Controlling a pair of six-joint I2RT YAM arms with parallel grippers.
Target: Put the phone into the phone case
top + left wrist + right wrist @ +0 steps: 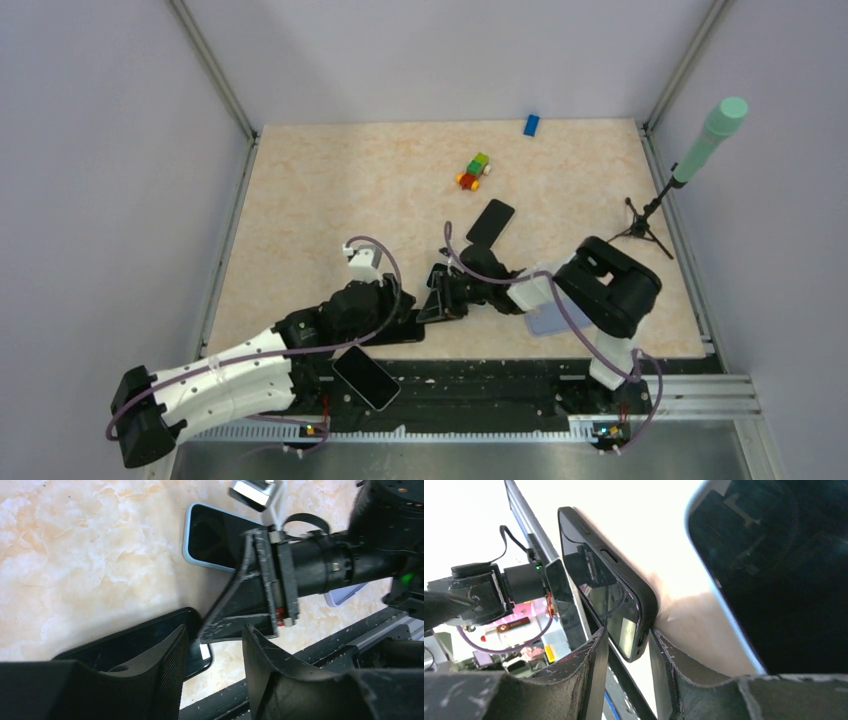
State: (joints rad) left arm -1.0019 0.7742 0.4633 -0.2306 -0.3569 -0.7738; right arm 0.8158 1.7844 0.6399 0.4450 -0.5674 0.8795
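A phone in a black case [610,592] lies on the table near its front edge, between the two arms, and is mostly hidden under them in the top view [408,330]. My right gripper [628,632] is open, with the case's corner between its fingers; the right finger rests against the case's edge and a gap shows on the other side. My left gripper [215,630] is open over the same phone's [145,637] other end, one finger above it. Bare table shows between its fingers.
A dark phone with a light blue rim [215,537] lies further back [490,222]. Another phone [365,377] rests on the black rail by the arm bases. A lavender flat thing [548,320] sits under the right arm. Toy blocks [474,171], a blue block [531,124] and a microphone stand [650,210] are behind.
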